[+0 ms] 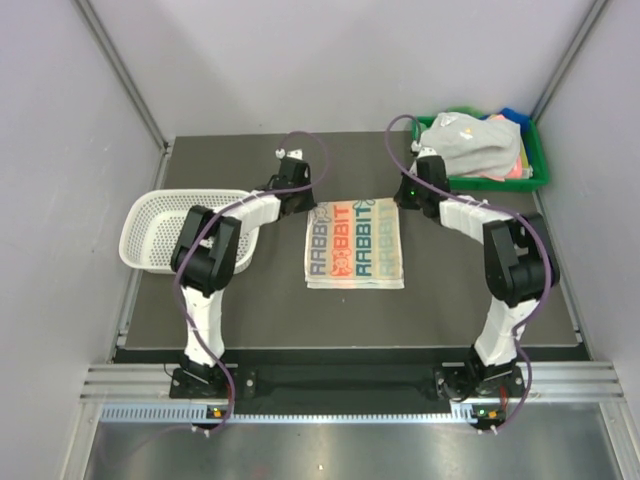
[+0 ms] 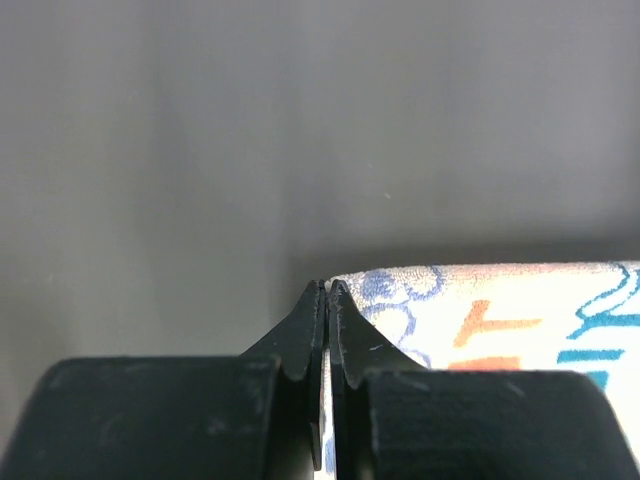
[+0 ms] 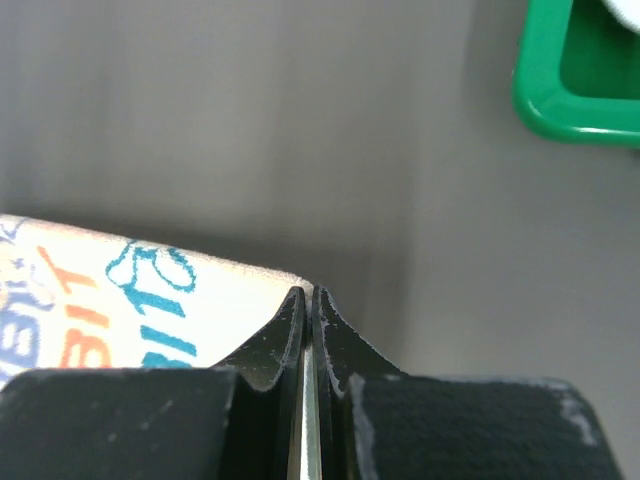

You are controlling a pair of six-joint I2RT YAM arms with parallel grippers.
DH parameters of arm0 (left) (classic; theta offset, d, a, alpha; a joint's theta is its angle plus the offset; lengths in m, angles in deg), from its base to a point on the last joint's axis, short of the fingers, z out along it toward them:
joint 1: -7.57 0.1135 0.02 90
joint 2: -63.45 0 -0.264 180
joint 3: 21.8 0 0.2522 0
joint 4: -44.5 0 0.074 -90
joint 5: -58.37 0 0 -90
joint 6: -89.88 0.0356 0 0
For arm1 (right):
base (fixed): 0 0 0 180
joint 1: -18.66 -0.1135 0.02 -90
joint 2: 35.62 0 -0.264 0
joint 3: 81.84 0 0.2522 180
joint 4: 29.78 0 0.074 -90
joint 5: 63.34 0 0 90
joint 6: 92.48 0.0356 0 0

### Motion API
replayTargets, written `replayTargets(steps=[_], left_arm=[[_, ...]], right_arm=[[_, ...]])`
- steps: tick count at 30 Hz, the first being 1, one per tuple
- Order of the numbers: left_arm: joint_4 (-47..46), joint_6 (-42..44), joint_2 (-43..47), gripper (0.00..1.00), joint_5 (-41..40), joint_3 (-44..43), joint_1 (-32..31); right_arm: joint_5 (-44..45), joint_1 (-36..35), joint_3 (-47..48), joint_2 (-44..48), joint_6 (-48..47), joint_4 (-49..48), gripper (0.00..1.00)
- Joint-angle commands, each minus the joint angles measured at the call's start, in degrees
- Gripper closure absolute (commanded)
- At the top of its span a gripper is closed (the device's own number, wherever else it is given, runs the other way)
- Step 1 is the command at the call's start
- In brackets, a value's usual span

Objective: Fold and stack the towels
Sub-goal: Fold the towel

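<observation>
Pinched in the left gripper: far-left corner of the lettered towel, flat on the table. Pinched in the right gripper: far-right corner. Apparently starting the fold; next, lift both corners evenly, carry nearward.

Only readable thing is on the white towel: it says RABBIT four times, in blue, orange, teal and pale yellowish letters.
</observation>
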Motion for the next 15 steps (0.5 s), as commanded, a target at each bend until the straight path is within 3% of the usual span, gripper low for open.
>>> replayTargets(steps=[1, 15], left_arm=[[-9.24, -0.73, 7.74, 1.00, 1.59, 3.81, 0.19], [-16.81, -3.55, 16.36, 1.00, 8.80, 17.52, 0.10]], right_arm=[[-0.84, 0.48, -2.34, 5.81, -0.20, -6.06, 0.99], [-1.81, 0.39, -16.15, 15.74, 3.31, -10.28, 0.99]])
